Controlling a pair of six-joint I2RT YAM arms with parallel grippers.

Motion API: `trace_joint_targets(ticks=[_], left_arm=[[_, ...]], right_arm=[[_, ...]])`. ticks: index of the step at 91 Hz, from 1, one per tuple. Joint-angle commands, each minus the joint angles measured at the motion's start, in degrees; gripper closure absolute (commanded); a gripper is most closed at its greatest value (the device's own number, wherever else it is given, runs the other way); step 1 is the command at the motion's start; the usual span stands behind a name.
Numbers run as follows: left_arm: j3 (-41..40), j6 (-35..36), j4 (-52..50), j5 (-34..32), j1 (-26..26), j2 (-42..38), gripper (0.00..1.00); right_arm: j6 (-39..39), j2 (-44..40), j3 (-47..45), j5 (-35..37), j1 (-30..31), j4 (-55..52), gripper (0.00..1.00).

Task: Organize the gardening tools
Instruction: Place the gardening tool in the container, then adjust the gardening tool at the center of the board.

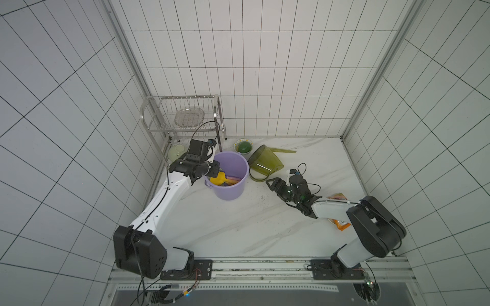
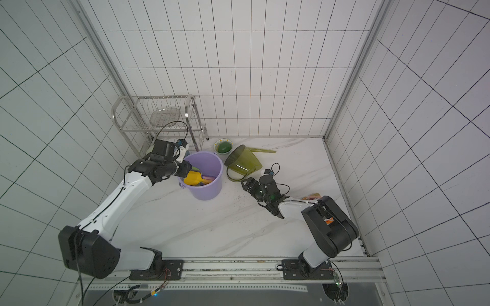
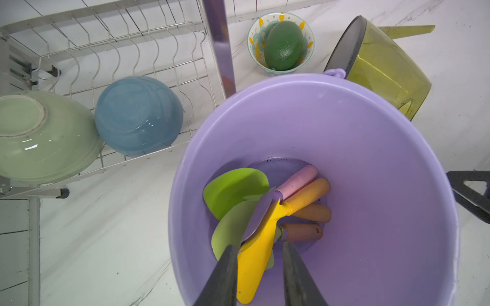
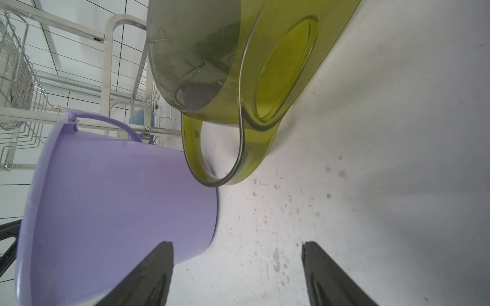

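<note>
My left gripper hangs part open above the purple bucket. The yellow scoop sits unclamped below its fingers, with the purple scoop, pale-green spade and bright-green trowel just beyond. My right gripper is wide open and empty, and the olive watering can lies on its side just ahead.

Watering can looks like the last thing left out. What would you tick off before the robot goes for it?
1. Four shovels in bucket: ok.
2. Left jaws clear of yellow scoop: ok, they are above it.
3. Right jaws open and empty: ok.
4. Can upright: not ok, it lies on its side.
5. Can's handle facing right jaws: ok.
6. Room for can in bucket: cannot tell.
</note>
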Motion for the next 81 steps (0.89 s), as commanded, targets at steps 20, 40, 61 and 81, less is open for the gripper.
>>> trace_joint_targets(ticks=[20, 40, 61, 81], left_arm=[[-1.7, -2.7, 1.4, 7.4, 8.3, -8.6, 0.66], [-3.8, -2.4, 1.5, 8.7, 11.4, -10.8, 0.64], [-4.9, -2.7, 1.7, 10.1, 12.9, -10.4, 0.64], [-5.0, -2.9, 2.0, 10.5, 13.2, -10.1, 0.64]], right_arm=[[6.4, 14.6, 5.7, 1.2, -0.2, 21.3, 0.21], [9.0, 20.9, 7.9, 2.5, 0.1, 28.6, 0.27], [9.8, 23.9, 9.2, 3.2, 0.8, 31.9, 0.34], [11.2, 25.9, 9.9, 3.7, 0.8, 34.9, 0.42]])
